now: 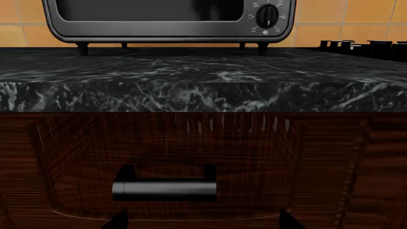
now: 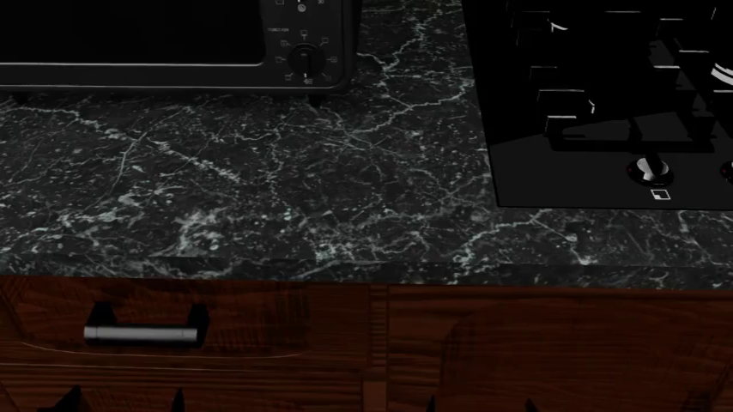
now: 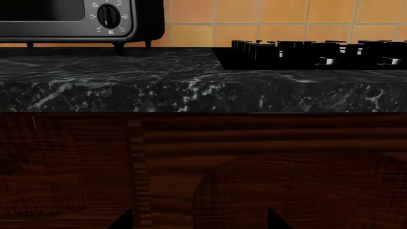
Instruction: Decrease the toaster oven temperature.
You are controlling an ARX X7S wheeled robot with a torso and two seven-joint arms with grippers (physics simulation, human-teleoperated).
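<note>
The toaster oven [image 2: 137, 43] is a black box with a dark glass door, standing at the back left of the marble counter. Its lowest round knob [image 2: 304, 58] with white markings sits in the oven's right-hand column. The oven also shows in the left wrist view [image 1: 165, 19] with that knob [image 1: 268, 16], and in the right wrist view [image 3: 70, 19] with the knob [image 3: 108, 15]. My left gripper [image 1: 203, 223] is open and empty, low in front of the drawer, far below the oven. My right gripper [image 3: 200, 222] is open and empty, facing the wooden cabinet front.
The black marble counter [image 2: 287, 189] overhangs dark wooden cabinet fronts. A drawer with a bar handle [image 1: 164, 189] is right before my left gripper. A glossy black stovetop [image 2: 607, 103] with grates and a silver-ringed knob [image 2: 650, 169] fills the counter's right side. Orange tiles [image 3: 267, 19] back it.
</note>
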